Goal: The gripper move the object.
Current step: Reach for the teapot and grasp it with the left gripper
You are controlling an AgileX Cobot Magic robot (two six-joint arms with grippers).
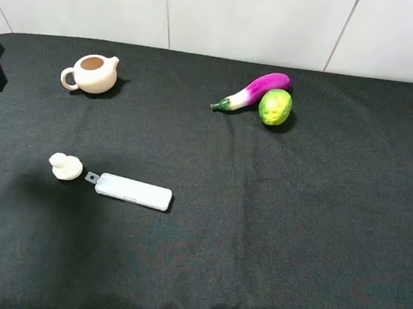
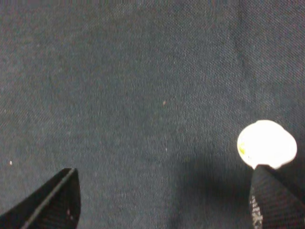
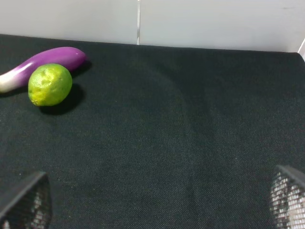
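Nearest the lens in the left wrist view, the left gripper [image 2: 164, 193] shows as two black fingers [image 2: 55, 202] set wide apart over the dark cloth of the desk [image 2: 143, 71], with nothing held between them. A small round cream lid [image 2: 267, 144] lies just beyond one fingertip; the two do not touch.

The right gripper [image 3: 159, 202] is likewise spread wide and holds nothing, its mesh-patterned fingers [image 3: 28, 205] at the two lower corners of the right wrist view. Beyond it lie a green lime [image 3: 50, 84] and a purple eggplant [image 3: 45, 61] with a pale end, apparently touching, close to the white wall [image 3: 214, 21].

Seen from the high camera, the teapot [image 1: 92, 73] stands upright at the far left of the desk [image 1: 271, 244]. It is uncovered, so its brown inside shows; the loop handle points left and the short spout points right. The lid [image 1: 65, 166] rests nearer the front edge, well apart from the teapot. Just beside the lid, on its right, lies a flat white case [image 1: 133, 192]. The eggplant [image 1: 255, 91] and lime [image 1: 275, 106] lie at the far side, right of centre, well apart from the teapot.
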